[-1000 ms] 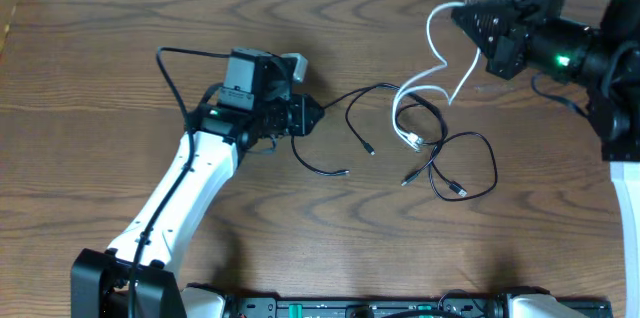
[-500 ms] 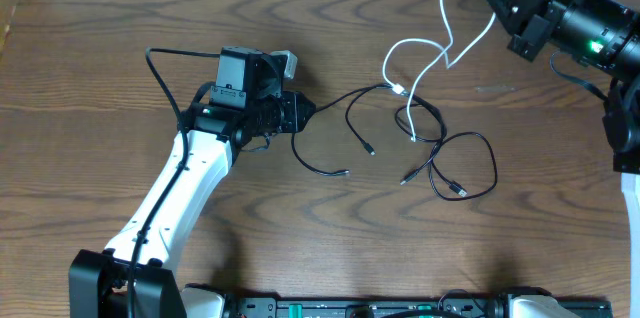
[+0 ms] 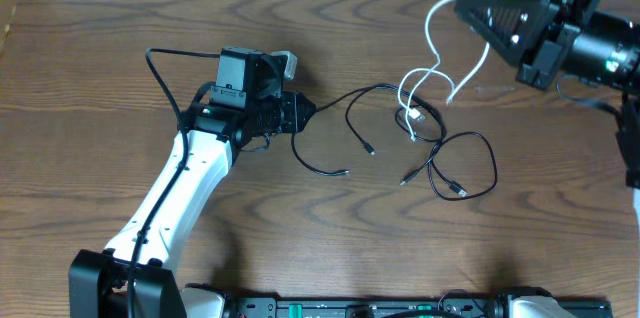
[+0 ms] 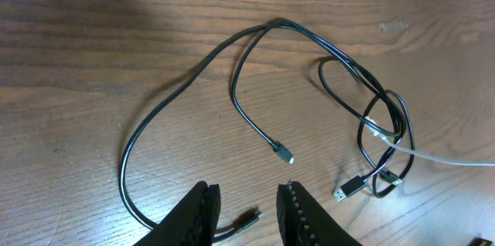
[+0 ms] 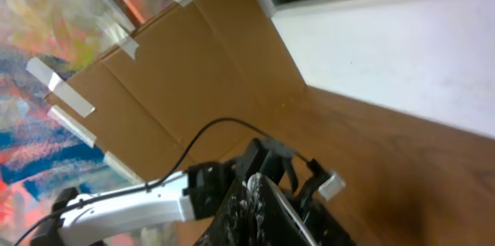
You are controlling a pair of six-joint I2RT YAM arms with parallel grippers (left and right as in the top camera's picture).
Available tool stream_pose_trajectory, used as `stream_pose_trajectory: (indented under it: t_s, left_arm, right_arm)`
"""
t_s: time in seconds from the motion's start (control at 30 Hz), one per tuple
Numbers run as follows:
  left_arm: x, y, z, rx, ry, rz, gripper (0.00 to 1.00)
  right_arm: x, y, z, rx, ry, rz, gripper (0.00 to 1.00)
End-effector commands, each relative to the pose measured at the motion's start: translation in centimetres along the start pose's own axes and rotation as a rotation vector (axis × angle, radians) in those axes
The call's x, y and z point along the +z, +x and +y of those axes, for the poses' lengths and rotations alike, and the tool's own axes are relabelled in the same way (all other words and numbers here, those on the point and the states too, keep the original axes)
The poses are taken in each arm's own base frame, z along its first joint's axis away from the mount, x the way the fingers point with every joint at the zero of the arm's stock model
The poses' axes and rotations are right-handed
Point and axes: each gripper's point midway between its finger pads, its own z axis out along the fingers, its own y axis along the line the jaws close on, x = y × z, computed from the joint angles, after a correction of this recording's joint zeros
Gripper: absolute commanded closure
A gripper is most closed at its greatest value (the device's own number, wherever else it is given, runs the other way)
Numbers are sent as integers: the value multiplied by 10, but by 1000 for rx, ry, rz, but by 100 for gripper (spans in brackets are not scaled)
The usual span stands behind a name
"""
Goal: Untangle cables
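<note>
Risk: the white cable is held up off the table by the right gripper, while its lower end is threaded through the black cables near the middle of the table. If it is pulled further up or away, the crossing could be drawn tight into a knot instead of being freed, or the whole black bundle could be dragged along, since nothing is seen pinning it down. The thin white cable could also be lost from the grip.

Pose: the right arm is reached in from the far right edge, its wrist raised and tilted, with the jaws closed together on the white cable's middle. The left arm is stretched from the near left corner toward the centre, with the left gripper held well above the wood. In the left wrist view its fingers are seen slightly apart, with nothing clamped; a small plug end of a black cable is lying on the table between them, and the cable's long loop is spread out ahead of them.
</note>
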Motion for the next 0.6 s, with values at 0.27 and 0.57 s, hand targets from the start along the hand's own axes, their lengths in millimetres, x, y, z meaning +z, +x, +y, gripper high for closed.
stream_pose_trajectory:
  t_s: [0.27,0.57]
  left_arm:
    - [3,5,4,-14,-8,19,70]
    - [3,7,5,-17,-11,27,70]
  right_arm:
    - [21,13,59,-129,-9,40,99]
    - [27,25,67,-157,55,69,99]
